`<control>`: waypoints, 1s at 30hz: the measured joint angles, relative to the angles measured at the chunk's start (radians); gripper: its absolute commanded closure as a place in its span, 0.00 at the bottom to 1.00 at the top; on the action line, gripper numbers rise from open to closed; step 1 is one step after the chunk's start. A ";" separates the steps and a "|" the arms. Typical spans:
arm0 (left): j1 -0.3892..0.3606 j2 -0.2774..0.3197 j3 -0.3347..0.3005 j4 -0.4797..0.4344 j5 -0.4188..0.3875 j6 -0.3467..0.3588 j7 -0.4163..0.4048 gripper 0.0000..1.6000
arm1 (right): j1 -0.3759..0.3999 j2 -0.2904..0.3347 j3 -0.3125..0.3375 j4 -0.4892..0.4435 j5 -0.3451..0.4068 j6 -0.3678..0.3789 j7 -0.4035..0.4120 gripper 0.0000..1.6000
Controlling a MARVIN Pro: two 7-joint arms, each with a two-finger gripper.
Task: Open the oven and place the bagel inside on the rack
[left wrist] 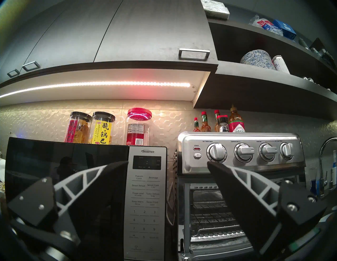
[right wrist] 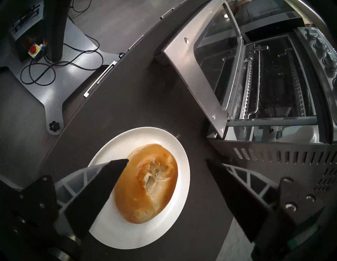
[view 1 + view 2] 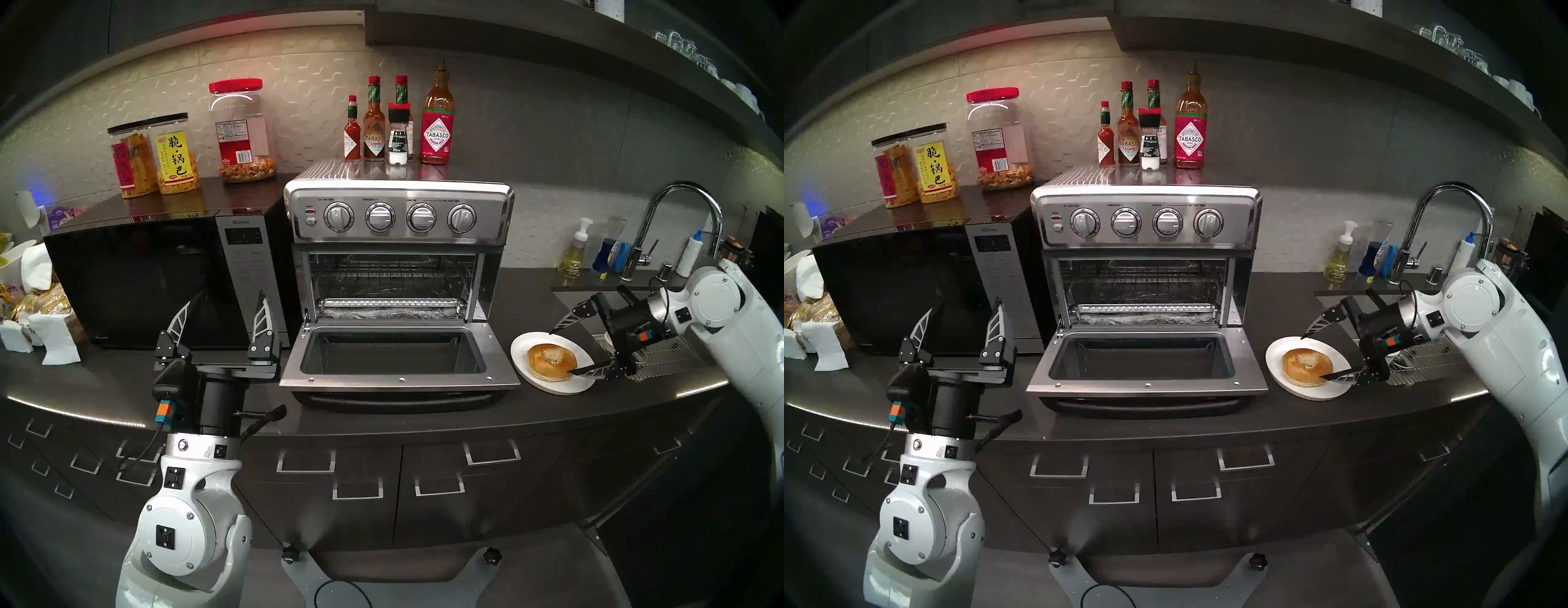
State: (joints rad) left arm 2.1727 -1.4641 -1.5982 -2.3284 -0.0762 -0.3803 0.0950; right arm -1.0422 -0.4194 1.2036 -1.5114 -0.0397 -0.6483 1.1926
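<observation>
Toaster oven (image 3: pixel 399 237) door down, wire rack (image 3: pixel 392 283) exposed. Bagel (image 3: pixel 551 362) on white plate (image 3: pixel 522 348), on the counter (image 3: pixel 424 412). Right gripper (image 3: pixel 563 352) hovers by it, jaws released; drawing back likely comes next. Left gripper (image 3: pixel 222 310) idle, jaws released.

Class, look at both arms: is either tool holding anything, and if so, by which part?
Nothing is held. The right tool is open near the bagel on its plate; the left tool is open and empty.

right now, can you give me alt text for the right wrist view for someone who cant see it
The right gripper, jaws wide open, hovers over a round golden-brown bagel lying on a round white plate on a dark countertop. Beyond the plate, the stainless-steel toaster oven stands with its glass door dropped open.
</observation>
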 measured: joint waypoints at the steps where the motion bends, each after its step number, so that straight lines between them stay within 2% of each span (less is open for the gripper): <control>1: 0.000 0.000 0.000 0.000 0.000 0.000 0.000 0.00 | 0.007 -0.001 -0.009 0.004 -0.003 -0.002 -0.003 0.00; 9: 0.000 0.000 0.000 0.000 0.000 0.000 0.000 0.00 | 0.080 0.018 -0.104 0.043 -0.013 -0.029 -0.030 0.00; 23: 0.000 0.000 0.000 0.000 0.000 0.000 0.000 0.00 | 0.149 0.112 -0.250 0.077 0.021 -0.094 -0.096 0.00; 30: 0.000 0.000 0.000 0.000 0.000 0.000 0.000 0.00 | 0.189 0.148 -0.312 0.061 0.040 -0.113 -0.117 0.00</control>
State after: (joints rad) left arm 2.1727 -1.4641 -1.5982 -2.3284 -0.0762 -0.3803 0.0950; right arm -0.8528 -0.2714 0.8912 -1.4504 0.0000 -0.7612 1.0759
